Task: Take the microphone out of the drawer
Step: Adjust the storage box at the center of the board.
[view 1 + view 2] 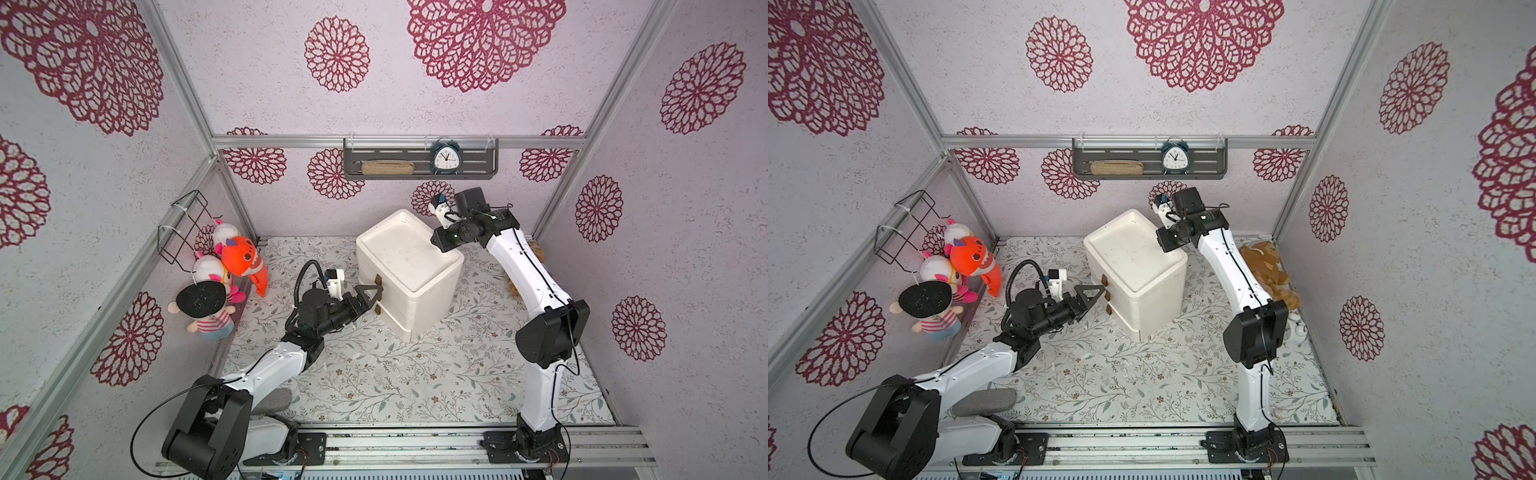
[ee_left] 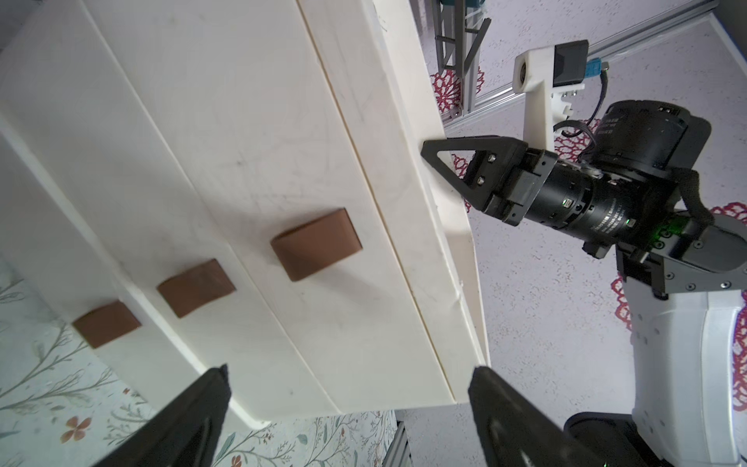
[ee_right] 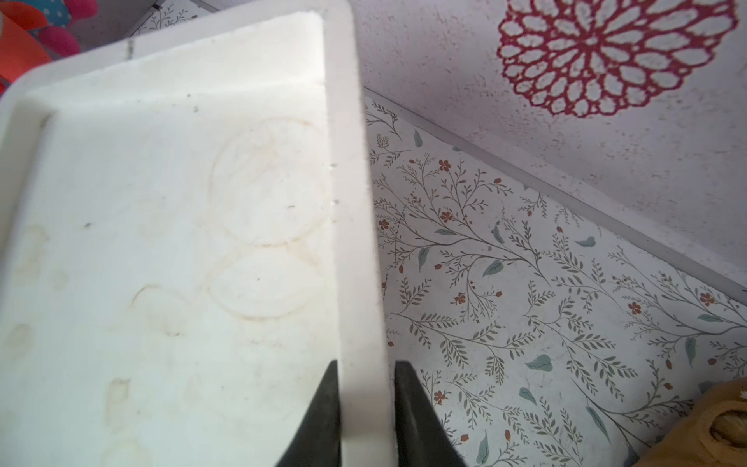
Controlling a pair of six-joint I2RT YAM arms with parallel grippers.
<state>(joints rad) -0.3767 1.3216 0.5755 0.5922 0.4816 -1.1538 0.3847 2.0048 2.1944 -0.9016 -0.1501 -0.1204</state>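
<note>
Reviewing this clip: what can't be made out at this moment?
Microphone: seen in no view; the bottom drawer of the drawer unit is slightly open and the upper two are shut, so which holds it is unknown.
Brown plush toy: in a top view, mostly behind the right arm.
Grey object: in both top views, partly under the left arm.

Floral table (image 1: 1142,374) carries drawer chest (image 1: 1138,257), brown teddy (image 1: 1264,259).
</note>
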